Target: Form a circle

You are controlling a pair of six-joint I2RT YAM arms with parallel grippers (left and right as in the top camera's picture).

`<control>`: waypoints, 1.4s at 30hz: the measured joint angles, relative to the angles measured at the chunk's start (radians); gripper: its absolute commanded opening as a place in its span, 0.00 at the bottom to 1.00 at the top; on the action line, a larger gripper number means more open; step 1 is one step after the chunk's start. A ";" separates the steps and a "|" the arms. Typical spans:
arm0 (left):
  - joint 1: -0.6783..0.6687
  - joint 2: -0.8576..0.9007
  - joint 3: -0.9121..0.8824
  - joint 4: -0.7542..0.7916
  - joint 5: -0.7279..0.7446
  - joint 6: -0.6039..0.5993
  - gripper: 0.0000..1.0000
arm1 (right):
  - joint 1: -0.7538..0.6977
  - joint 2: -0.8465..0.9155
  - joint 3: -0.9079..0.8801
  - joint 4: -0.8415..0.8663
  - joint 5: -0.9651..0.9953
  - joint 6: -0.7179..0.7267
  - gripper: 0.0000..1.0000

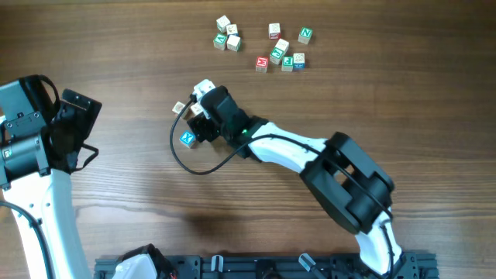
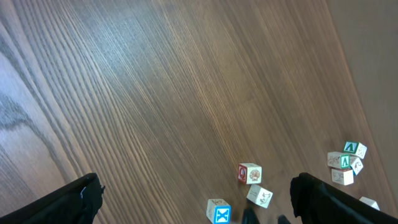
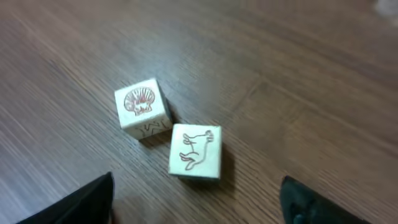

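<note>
The right gripper [image 3: 196,186] hangs spread and empty over the brown wooden tabletop [image 3: 298,74]. Just ahead of it, between its fingers' lines, a pale wooden cube with a red shell drawing [image 3: 142,107] lies corner to corner with a pale wooden cube with an animal outline [image 3: 196,151]. The small blue-faced wooden cube [image 1: 187,139] sits apart beside the wrist (no ring yet). The left gripper [image 2: 196,186], also open, is well away, so the right arm looks better placed.
</note>
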 measured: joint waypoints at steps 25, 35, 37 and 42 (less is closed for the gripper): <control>0.000 0.000 0.000 0.000 0.000 0.000 1.00 | -0.163 0.065 -0.001 0.142 -0.266 -0.005 0.04; 0.000 0.000 0.000 0.000 0.000 0.000 1.00 | -0.163 0.128 -0.001 0.219 -0.294 -0.005 0.04; 0.000 0.000 0.000 0.000 0.000 0.000 1.00 | -0.163 0.130 -0.001 0.219 -0.300 -0.005 0.04; 0.000 0.000 0.000 0.000 0.000 0.000 1.00 | -0.153 0.130 -0.001 0.219 -0.300 -0.012 0.04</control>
